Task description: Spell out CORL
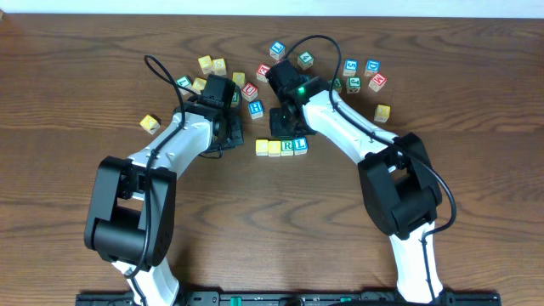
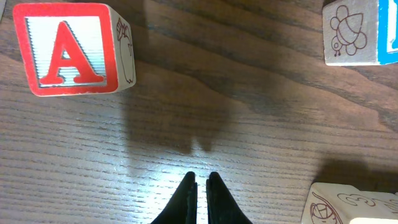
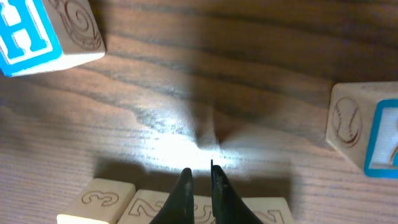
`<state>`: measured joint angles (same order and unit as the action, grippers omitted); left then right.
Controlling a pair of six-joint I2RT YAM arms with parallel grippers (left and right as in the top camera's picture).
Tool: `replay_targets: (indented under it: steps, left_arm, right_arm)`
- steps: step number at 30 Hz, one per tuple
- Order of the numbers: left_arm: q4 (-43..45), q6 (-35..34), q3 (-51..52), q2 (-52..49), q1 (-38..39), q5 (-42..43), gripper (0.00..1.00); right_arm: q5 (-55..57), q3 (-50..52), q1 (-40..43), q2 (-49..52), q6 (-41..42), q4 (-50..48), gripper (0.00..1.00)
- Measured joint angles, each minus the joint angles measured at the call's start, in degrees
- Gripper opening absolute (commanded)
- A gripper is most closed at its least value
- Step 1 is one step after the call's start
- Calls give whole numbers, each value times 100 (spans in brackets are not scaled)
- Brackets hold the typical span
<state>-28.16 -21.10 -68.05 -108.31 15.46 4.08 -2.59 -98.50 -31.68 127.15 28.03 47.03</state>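
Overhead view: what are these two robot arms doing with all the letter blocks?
A row of four blocks lies at mid-table, its last two reading R and L. The right tool hovers shut by that row, holding nothing. The left tool is shut and empty too, over bare wood near a red A block.

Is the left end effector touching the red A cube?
Apart. Left wrist view shows bare wood between the left end effector and the red A cube.

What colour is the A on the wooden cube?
Red; the wooden cube shows best in left wrist view.
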Motion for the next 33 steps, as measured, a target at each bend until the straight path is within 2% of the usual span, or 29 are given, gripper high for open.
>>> replay_targets:
  steps: [7, 21, 33]
  left_arm:
    - [0, 2, 0, 0, 0, 0, 8]
    - [0, 0, 0, 0, 0, 0, 8]
    - [0, 0, 0, 0, 0, 0, 8]
  right_arm:
    - [-15, 0, 387, 0, 4, 280, 4]
    - [-13, 0, 389, 0, 151, 780, 1]
    - [-24, 0, 326, 0, 157, 319, 2]
